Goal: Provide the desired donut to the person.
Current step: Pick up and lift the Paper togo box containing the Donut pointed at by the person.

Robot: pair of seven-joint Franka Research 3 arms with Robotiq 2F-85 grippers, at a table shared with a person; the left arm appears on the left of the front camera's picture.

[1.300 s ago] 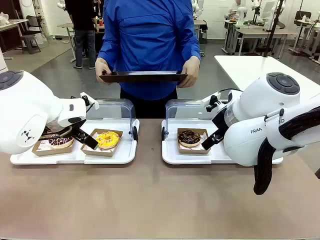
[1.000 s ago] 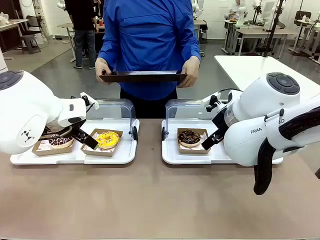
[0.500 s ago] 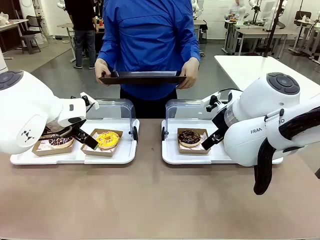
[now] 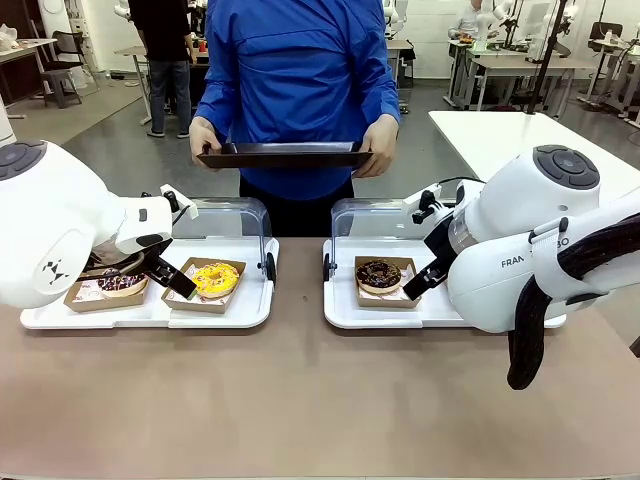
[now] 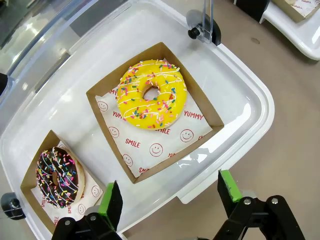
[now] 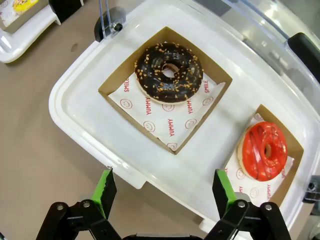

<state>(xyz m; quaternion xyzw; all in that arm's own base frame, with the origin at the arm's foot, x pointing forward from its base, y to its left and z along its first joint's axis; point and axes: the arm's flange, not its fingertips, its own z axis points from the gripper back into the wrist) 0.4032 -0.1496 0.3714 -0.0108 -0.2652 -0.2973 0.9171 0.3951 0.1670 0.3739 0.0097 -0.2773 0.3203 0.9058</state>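
Donuts lie in shallow brown cardboard boxes (image 5: 99, 107) lined with printed paper, two to each white plastic tray on the brown table (image 4: 300, 400). The left tray (image 5: 240, 90) carries a yellow donut (image 5: 151, 95) with white stripes and coloured sprinkles, beside a chocolate sprinkled donut (image 5: 55, 177) whose box is partly hidden by the left gripper in the wrist picture. The right tray (image 6: 75, 105) carries a nut-crumbed chocolate donut (image 6: 169, 72) and a glossy red donut (image 6: 265, 150), the latter blocked from the front by the right arm's bulk. Clear curved lids (image 4: 225, 215) stand raised at each tray's far side. The left jaws hang spread over the left tray, green pads (image 5: 111, 200) holding nothing. The right jaws are spread likewise above the right tray. Across the table the person (image 4: 300, 80) in a blue shirt holds a flat dark tray (image 4: 285, 153) level in both hands (image 4: 378, 150), well apart from the donuts.
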